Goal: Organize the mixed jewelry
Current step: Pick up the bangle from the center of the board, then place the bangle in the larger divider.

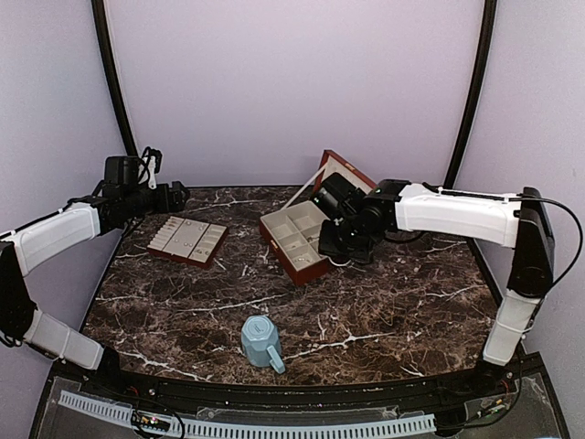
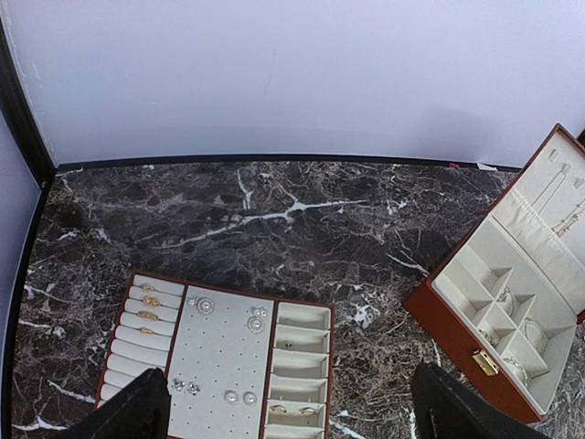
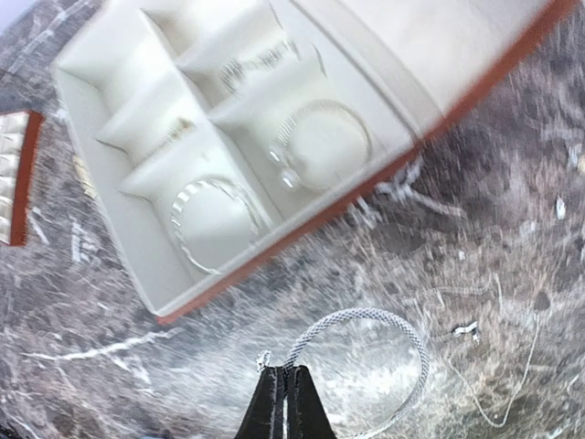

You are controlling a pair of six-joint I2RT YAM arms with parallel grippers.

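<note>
Above the dark marble table (image 1: 183, 311), a silvery mesh hoop (image 3: 361, 314) is seen hanging just outside the open box (image 3: 274, 245). The right gripper (image 3: 283, 373) is pinched shut at its near rim. A slow carry clear of the box wall is advised. The left gripper (image 2: 292, 407) is held wide open.

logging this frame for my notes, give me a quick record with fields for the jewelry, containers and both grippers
right gripper: shut, pinching the edge of the mesh hoop
mesh hoop: held up off the table, just outside the open box
open box: silvery bracelets in several compartments
left gripper: open, above the flat tray
flat tray: holds pearl studs and gold rings
mug: toward the near edge, apart from both arms
</note>
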